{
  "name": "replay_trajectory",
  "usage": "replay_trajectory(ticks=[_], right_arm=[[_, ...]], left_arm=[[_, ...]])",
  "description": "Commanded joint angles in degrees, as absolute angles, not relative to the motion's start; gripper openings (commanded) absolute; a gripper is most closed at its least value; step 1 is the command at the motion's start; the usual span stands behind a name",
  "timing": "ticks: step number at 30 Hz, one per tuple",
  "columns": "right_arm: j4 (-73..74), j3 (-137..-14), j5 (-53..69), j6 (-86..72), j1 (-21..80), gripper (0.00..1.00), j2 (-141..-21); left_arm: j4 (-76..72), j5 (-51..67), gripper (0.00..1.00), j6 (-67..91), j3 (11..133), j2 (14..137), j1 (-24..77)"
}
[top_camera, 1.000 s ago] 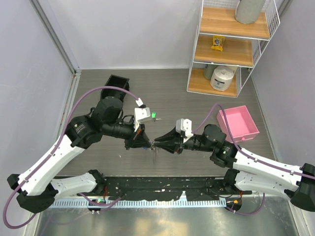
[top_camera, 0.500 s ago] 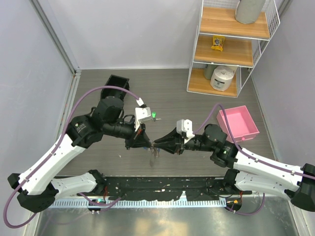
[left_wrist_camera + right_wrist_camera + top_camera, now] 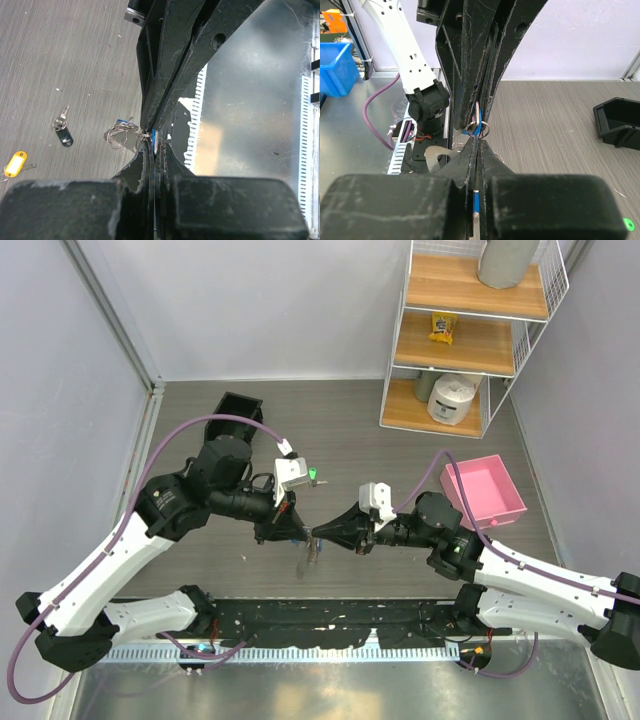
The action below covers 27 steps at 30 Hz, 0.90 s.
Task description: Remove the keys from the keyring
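Now, against a second ago, the right gripper (image 3: 320,533) has eased slightly toward 3 o'clock. The keyring (image 3: 308,558) hanging under the meeting fingertips has swung from 6 toward 7 o'clock, while the left gripper (image 3: 300,530) has kept its place. At 1 o'clock on the table (image 3: 350,430) stands the wire shelf (image 3: 470,345), holding a white pot (image 3: 450,398) on its bottom board and a yellow packet (image 3: 443,328) above it. The pink tray (image 3: 485,490) sits at 3 o'clock of the grippers, and the black bin (image 3: 238,406) at 11 o'clock. A blue bin (image 3: 335,67) shows off the table's near edge in the right wrist view. Both grippers meet tip to tip, jaws pressed narrow. As far as the wrist views show, the left gripper pinches the keyring's wire, whose loops jut out at 9 o'clock, and the right gripper clamps the blue-headed key (image 3: 154,135). Well apart on the table lie a black-headed key (image 3: 64,136) and, toward 8 o'clock of it, a yellow-tagged key (image 3: 15,163).
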<state>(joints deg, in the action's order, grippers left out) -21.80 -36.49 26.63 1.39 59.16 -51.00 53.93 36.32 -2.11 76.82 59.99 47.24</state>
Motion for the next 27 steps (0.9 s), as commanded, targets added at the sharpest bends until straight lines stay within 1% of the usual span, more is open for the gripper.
replay_trajectory(ticks=[1, 13, 27], right_arm=[[-23.29, -38.15, 25.93, 1.49, 59.5, 0.05, -50.19], [-22.41, -35.95, 16.45, -1.93, 59.5, 0.05, -48.17], [-20.3, -34.63, 9.49, -3.6, 59.5, 0.05, -44.91]], left_arm=[[52.47, 37.62, 0.0, -1.93, 79.54, 59.33, 47.29], [52.56, 36.56, 0.0, -1.58, 79.28, 58.89, 47.29], [52.3, 37.44, 0.0, -1.5, 78.31, 58.62, 47.29]])
